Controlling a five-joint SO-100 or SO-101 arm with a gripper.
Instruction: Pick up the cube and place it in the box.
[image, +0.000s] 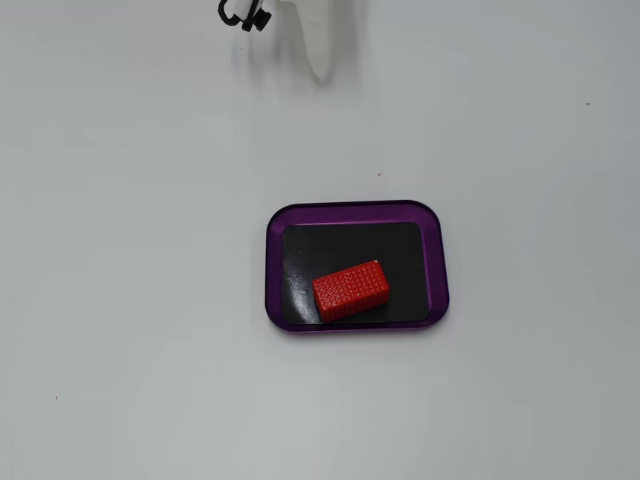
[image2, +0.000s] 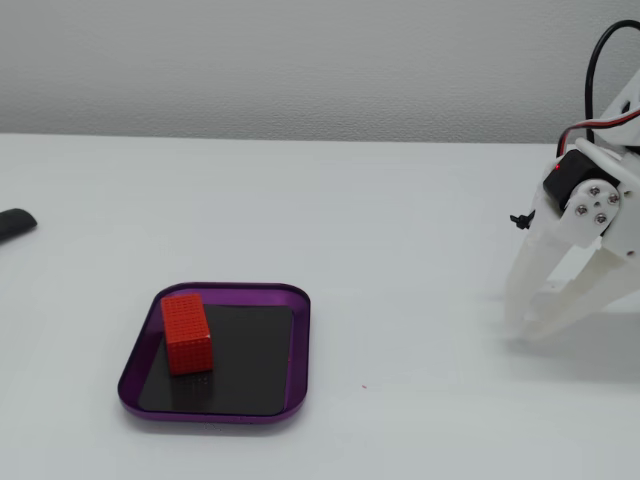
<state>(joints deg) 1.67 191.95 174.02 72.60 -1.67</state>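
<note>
The gripper (image2: 528, 328) has its two white fingers slightly spread, holding nothing, tips down at the white table (image2: 400, 220), well apart from the box (image2: 300, 345), off to its right in that fixed view. In the fixed view from above, only one finger (image: 320, 45) shows at the top edge, far above the box (image: 440, 265). The cube (image: 350, 290) lies inside the box on its black bottom, toward the middle of the lower edge, tilted slightly. A dark object (image2: 15, 224) sits far left of the box.
</note>
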